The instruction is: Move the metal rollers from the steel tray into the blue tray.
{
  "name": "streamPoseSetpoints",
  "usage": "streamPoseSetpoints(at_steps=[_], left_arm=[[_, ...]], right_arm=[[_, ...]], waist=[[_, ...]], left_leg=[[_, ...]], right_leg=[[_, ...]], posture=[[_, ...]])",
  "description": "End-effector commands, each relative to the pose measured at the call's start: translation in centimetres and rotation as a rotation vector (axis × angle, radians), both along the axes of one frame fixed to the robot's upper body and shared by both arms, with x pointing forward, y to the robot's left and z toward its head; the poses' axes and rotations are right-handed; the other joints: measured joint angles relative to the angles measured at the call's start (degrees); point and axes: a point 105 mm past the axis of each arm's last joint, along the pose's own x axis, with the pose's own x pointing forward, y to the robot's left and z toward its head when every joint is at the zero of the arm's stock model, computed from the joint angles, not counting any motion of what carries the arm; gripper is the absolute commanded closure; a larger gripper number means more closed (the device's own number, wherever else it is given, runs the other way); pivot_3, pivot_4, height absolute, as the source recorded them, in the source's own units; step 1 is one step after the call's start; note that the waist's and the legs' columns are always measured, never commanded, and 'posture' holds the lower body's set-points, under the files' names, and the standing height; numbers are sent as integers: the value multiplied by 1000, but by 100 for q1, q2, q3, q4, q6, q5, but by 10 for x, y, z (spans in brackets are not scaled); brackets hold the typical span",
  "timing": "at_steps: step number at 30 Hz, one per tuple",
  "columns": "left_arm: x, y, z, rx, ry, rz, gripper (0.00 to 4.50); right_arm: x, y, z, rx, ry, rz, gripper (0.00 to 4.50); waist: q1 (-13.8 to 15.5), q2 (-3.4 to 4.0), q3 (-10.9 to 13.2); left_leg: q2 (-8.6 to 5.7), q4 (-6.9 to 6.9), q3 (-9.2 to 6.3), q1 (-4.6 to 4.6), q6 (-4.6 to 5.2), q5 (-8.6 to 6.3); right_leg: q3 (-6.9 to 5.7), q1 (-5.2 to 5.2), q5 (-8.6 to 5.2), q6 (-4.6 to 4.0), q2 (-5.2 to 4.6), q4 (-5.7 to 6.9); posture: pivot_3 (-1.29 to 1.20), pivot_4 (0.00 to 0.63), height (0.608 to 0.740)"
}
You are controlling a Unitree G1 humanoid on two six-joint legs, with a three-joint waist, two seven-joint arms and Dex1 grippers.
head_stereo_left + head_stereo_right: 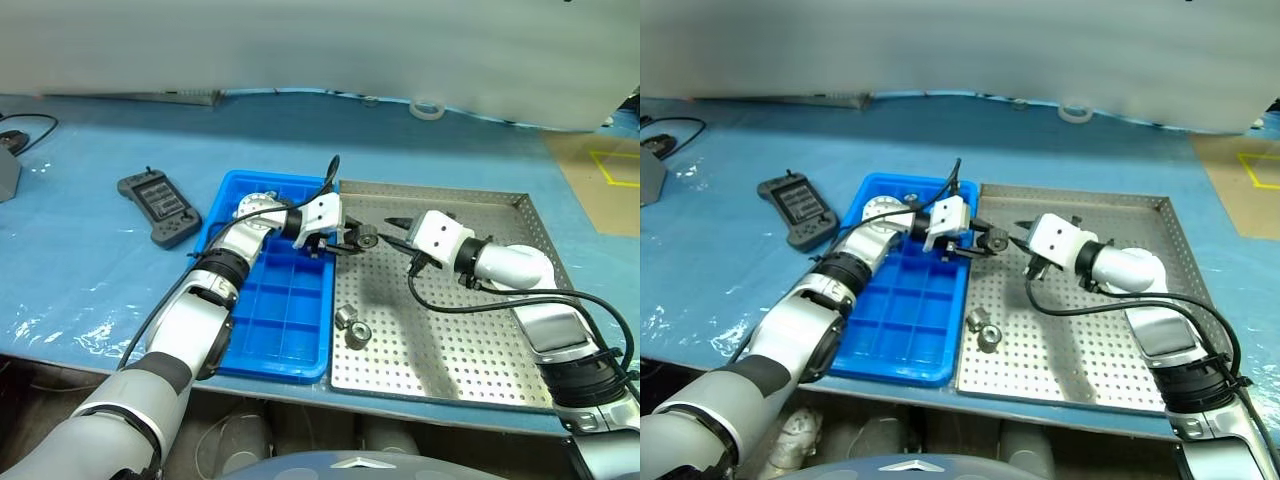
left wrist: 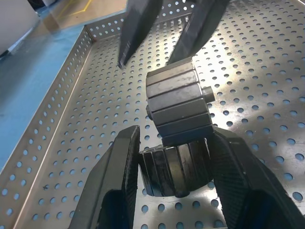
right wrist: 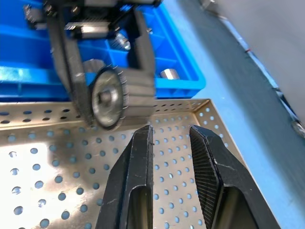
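Left wrist view shows the left gripper (image 2: 174, 164) holding two rollers stuck together, one between its two black fingers — the other sticks out past the tips, over the steel tray (image 1: 470, 340). From the head views, that gripper (image 1: 352, 240) hangs just at the line where the steel tray meets the blue tray (image 1: 285, 310), with the blue tray right behind and under its wrist.

The right gripper (image 1: 395, 222) sits just beside the outer roller, tips pointing at it. The right wrist view shows a small gap between its fingers (image 3: 136, 167), and nothing sits between them.

I think the step now is to carry the roller over the blue tray and drop it in a free box. After that, the left gripper should pull back over the blue rim, get its roller right above one box, go low, and only then let go — round things roll.

What's in the way: the right gripper is very close, but it is coming to grip the outer roller. Two more rollers (image 1: 352, 326) lie in the steel tray, below the left gripper and near the blue tray's edge. A black controller (image 1: 158, 207) lies on the blue table cover (image 1: 80, 260), well off behind the left arm. A tape ring (image 1: 428, 109) sits far off at the back.
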Motion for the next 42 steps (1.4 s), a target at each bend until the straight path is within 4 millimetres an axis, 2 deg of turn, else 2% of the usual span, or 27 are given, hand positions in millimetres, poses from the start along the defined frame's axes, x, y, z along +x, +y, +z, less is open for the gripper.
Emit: streamPoseSetpoints(at_steps=[1, 3, 7, 8, 10, 13, 18, 23, 27, 34, 42], left_arm=[[2, -7, 18, -33, -65, -18, 2713], [2, -6, 17, -33, -67, -12, 2713], [3, -5, 17, -34, -69, -5, 2713], [4, -6, 17, -35, -70, -4, 2713], [4, -6, 18, -36, -71, -4, 2713], [3, -8, 23, -60, -71, -19, 2713], [-14, -15, 46, -162, -13, -140, 2713], [-25, -12, 36, -94, -38, -206, 2713], [-22, -7, 22, -22, -70, -189, 2713], [-15, -6, 14, -22, -47, -135, 2713], [-10, -11, 17, -44, -47, -102, 2713]], right_arm=[[-5, -4, 25, 68, -24, 8, 3363], [-11, -3, 23, 82, 17, 26, 3363], [-24, 5, 33, 199, 125, 100, 3363], [-26, 6, 33, 206, 143, 113, 3199], [-28, 7, 32, 201, 165, 127, 2807], [-29, 11, 30, 193, 195, 161, 1786], [-25, 15, 20, 120, 228, 184, 69], [-16, 17, 20, 78, 201, 204, 28], [-15, 16, 20, 66, 193, 207, 28], [-20, 13, 21, 87, 220, 210, 28], [-26, 10, 13, 74, 261, 204, 28]], waist=[[-2, 0, 0], [-3, 0, 0], [-2, 0, 0], [-1, 0, 0], [2, -1, 0], [4, -1, 0], [13, -3, 1], [2, -4, 1], [25, -7, 3], [41, -9, 2], [41, -9, 1]], left_leg=[[0, 0, 0, 0, 0, 0], [1, 0, 1, 1, 0, 0], [2, -3, 2, 1, 0, 0], [2, -4, 2, 1, 0, 0], [3, -4, 3, 2, 0, 0], [3, -4, 4, 2, 0, 0], [4, -7, 12, 1, -3, 2], [7, -13, 22, 5, -3, 2], [17, -15, 27, 5, -8, 5], [17, -14, 31, 7, -8, 5], [18, -14, 35, 7, -7, 4]], right_leg=[[0, 0, 0, 0, 0, 0], [1, 0, 0, 0, 0, 0], [0, -1, 0, 0, 0, -1], [0, -2, 0, 0, 0, -1], [1, -2, 0, 0, 0, -1], [1, -1, 0, 0, 0, -2], [2, -9, 0, 0, 0, -1], [5, -14, 0, 0, 0, 0], [3, -18, 1, 1, 3, 0], [5, -18, 2, 0, 3, 1], [7, -19, 2, -1, 3, 1]], posture=[[-294, 150, 740], [-294, 150, 740], [-294, 150, 740], [-296, 150, 740], [-296, 150, 740], [-296, 150, 740], [-292, 150, 740], [-282, 150, 740], [-274, 150, 740], [-285, 150, 740], [-294, 150, 740]])
